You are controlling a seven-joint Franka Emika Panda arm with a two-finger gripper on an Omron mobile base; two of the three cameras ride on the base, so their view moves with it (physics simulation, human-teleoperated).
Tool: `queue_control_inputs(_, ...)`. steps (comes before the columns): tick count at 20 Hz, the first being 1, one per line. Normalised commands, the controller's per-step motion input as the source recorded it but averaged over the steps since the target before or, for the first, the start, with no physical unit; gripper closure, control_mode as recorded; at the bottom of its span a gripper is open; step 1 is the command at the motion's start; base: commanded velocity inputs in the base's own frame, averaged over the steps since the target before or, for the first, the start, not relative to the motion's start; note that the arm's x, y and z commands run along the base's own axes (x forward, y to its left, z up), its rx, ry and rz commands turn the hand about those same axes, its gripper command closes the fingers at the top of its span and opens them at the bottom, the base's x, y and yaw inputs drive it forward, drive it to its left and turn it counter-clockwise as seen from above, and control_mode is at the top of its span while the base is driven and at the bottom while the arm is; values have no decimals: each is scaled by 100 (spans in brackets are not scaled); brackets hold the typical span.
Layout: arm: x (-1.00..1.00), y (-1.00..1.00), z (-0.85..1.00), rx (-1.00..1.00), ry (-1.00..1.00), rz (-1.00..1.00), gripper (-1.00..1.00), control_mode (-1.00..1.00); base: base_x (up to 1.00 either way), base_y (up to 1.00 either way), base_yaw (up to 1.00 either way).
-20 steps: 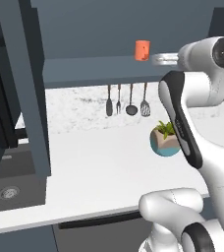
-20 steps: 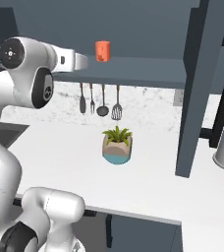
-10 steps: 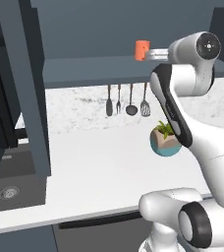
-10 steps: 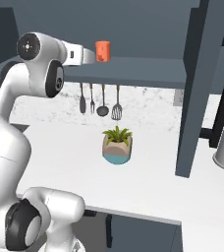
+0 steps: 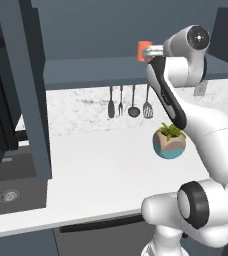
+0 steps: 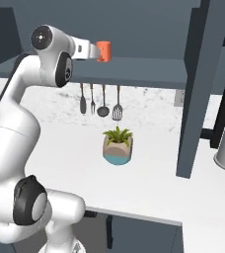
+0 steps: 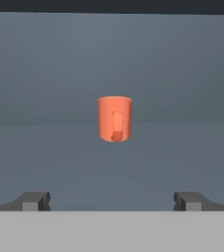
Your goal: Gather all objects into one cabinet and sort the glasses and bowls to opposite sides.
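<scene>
The gripper (image 7: 112, 202) stands with its jaws wide apart and nothing between them, aimed straight at an orange mug (image 7: 115, 118) that sits upright on the floor of the dark slate-blue cabinet (image 5: 96, 67), its handle facing the hand camera. In the hand view the mug is at 12 o'clock from the gap between the fingertips (image 7: 33, 201), centred but still apart from them; in the left base view the mug (image 5: 144, 50) shows just past the end of the white arm, and in the right base view the mug (image 6: 103, 51) is just beside the hand's tip. As I judge it, the main risk is the handle: since it points at the gripper, the jaws closing could catch it unevenly and twist or tip the mug, or an advance that runs too far could push it toward the back wall. Coming in too low might scrape the shelf floor. Below, on the white table (image 5: 101, 165), a potted plant (image 6: 117, 146) stands at about 6 o'clock from the hanging utensils (image 6: 99, 101). The gripper is visible in both base views, and the cabinet door (image 6: 201, 84) is cut off at the top.
</scene>
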Motion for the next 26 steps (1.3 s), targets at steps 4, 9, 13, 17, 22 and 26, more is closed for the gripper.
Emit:
queue_control_inputs(4,47,-3,0,0,7,0,-100,-100,0,0,0)
queue_control_inputs(9,43,-3,0,0,7,0,-100,-100,0,0,0)
queue_control_inputs(13,37,-5,0,0,6,0,-100,-100,0,0,0)
queue_control_inputs(17,29,-2,0,0,2,0,-100,-100,0,0,0)
queue_control_inputs(22,27,-1,0,0,1,0,-100,-100,0,0,0)
queue_control_inputs(26,23,0,0,0,0,0,-100,-100,0,0,0)
